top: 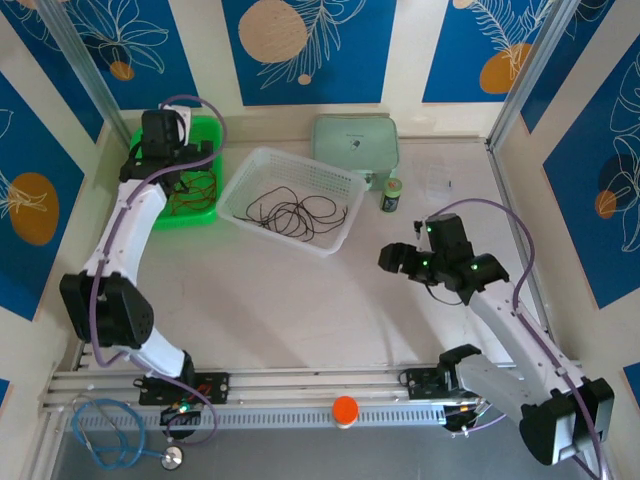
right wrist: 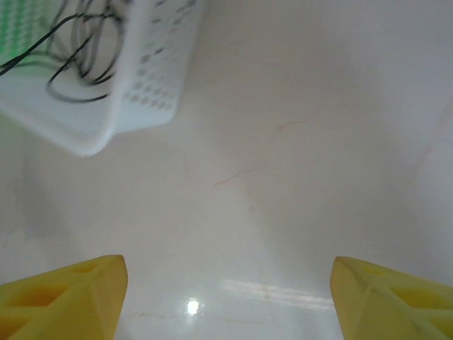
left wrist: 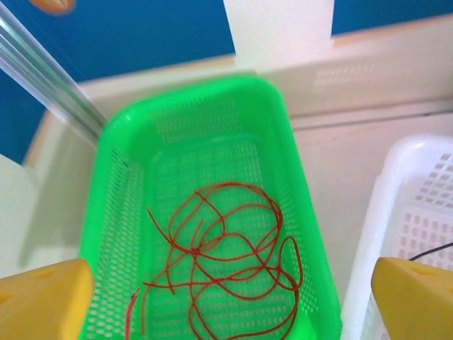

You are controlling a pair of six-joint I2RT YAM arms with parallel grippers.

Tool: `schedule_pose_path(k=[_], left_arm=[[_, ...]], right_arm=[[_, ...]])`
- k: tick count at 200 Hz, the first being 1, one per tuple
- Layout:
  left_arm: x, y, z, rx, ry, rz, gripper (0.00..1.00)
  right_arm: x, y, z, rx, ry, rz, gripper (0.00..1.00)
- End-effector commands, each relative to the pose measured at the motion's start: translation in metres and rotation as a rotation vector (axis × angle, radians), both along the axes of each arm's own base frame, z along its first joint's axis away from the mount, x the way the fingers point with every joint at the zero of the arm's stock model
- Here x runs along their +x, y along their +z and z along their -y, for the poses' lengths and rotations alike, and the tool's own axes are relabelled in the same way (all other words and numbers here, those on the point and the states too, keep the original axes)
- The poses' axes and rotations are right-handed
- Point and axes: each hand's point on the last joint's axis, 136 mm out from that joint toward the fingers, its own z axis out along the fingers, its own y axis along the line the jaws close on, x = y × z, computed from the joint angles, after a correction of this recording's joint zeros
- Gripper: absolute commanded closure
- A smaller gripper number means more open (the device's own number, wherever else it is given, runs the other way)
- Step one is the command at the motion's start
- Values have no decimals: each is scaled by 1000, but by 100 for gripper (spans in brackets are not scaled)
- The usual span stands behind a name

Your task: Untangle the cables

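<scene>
Pale, glossy table [top: 300, 310], faint scuffs and a light glare spot in the right wrist view. Walls [top: 330, 70] are blue panels with white leaf prints and orange discs, cream strips between. Metal posts in the far corners, aluminium rail [top: 300, 385] along the near edge.

Red cable [left wrist: 192, 249] lies in loose overlapping loops on the floor of the green mesh basket [left wrist: 191, 88], far left of the table. Black cable [top: 295, 212] lies coiled in the white mesh basket [top: 300, 160] just right of the green one. The two cables are apart, one per basket.

Left gripper [left wrist: 226, 304] hangs over the green basket, yellow fingers spread wide, nothing between them, red cable below and not gripped. Right gripper [right wrist: 226, 297] sits over bare table at mid-right, fingers spread wide, nothing held, white basket corner ahead of it.

Pale green lidded box [top: 355, 145] behind the white basket, small green jar [top: 392, 195] beside it. Orange round cap [top: 345, 410] on the rail. Light blue stethoscope [top: 110, 435] at near left.
</scene>
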Motion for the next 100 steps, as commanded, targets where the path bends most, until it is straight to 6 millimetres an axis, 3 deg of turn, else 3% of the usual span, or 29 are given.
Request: schedule_pose_path(k=[1,16,37,64,88,100], left_arm=[[-13,-2,-13,141,32,-78,0],[-14,-7,-24,176,87,-97,0],[-18,-12,-22,123,108,-79,2],[-50,-20,-25,-8,196,-75,30],[-106,-16,-41,-105,332,-22,61],[-134,-17,-52,-107,396,-41,70]], right_arm=[[1,-8,19,-43,-47,-41,24],[3,-6,21,-44,-43,-38,24],[0,-9,21,-35,-36,-38,24],[-6,-16,17,-5,-29,-47,25],[-11,-23,15,7,-15,-58,27],[-11,-23,13,13,3,-57,29]])
